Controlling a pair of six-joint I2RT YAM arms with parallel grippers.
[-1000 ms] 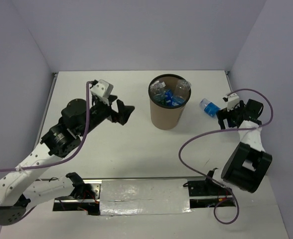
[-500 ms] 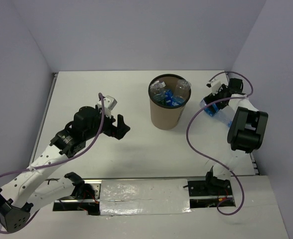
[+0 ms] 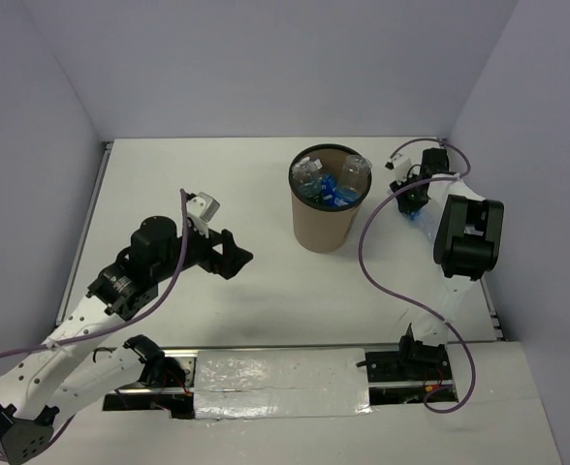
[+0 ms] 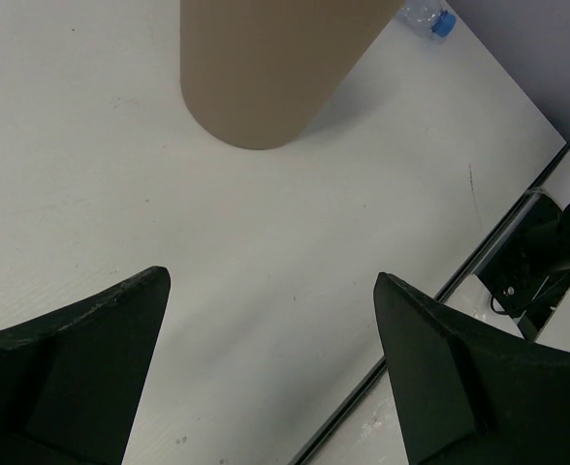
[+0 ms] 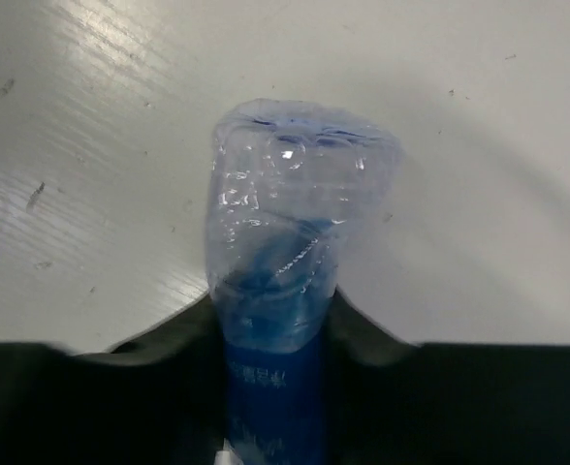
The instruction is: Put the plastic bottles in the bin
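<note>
White arms (image 3: 67,337), purple cables (image 3: 363,254), black tools (image 3: 239,259) (image 3: 413,199)

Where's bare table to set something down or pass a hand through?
Widest bare patch: far-left table, bordered by the left wall, the bin and the left tool. Also free: the strip between bin and taped near edge. Crowded: right of the bin, where the right tool holds a bottle by the right wall, purple cable looping alongside.

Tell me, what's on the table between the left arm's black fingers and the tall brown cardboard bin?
Nothing: just bare white table between the fingers and brown bin, per left wrist view.
</note>
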